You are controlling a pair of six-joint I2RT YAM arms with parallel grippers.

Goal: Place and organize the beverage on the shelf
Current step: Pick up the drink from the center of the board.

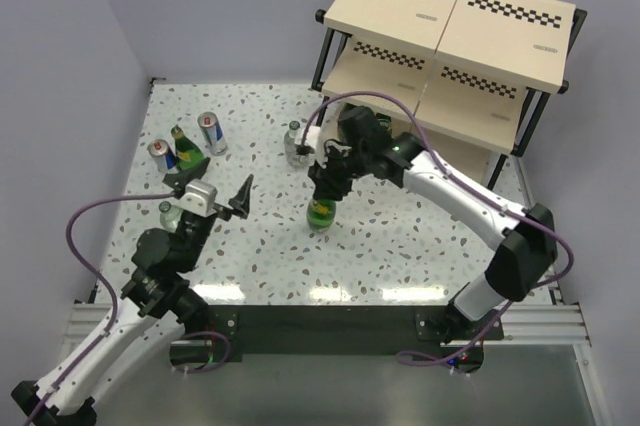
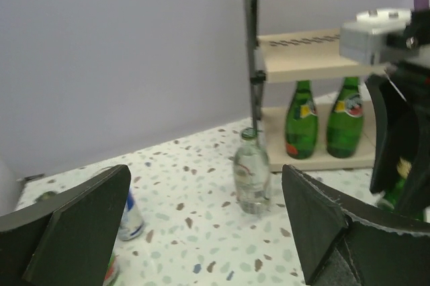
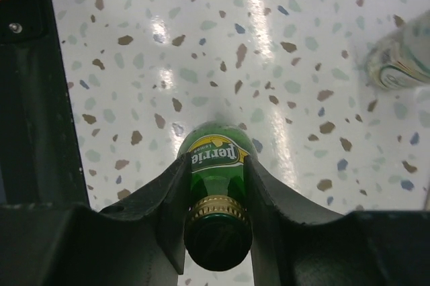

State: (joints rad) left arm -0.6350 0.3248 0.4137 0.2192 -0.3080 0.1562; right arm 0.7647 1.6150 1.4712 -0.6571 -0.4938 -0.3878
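Note:
A green glass bottle (image 1: 320,213) with a yellow label is held in the air above the speckled table, mid-table. My right gripper (image 1: 328,184) is shut on its neck (image 3: 216,165), just below the gold cap ring. The shelf (image 1: 450,16) stands at the back right; two green bottles (image 2: 302,121) (image 2: 345,118) stand on its bottom board. A clear bottle (image 1: 296,142) stands in front of the shelf's left post. My left gripper (image 1: 210,186) hovers open at the left, holding nothing, with its fingers (image 2: 87,219) spread wide.
At the back left stand two blue-and-silver cans (image 1: 211,132) (image 1: 163,154) and a green bottle (image 1: 186,149). Another clear bottle (image 1: 168,212) stands just under my left wrist, partly hidden. Walls close in the table on the left and at the back.

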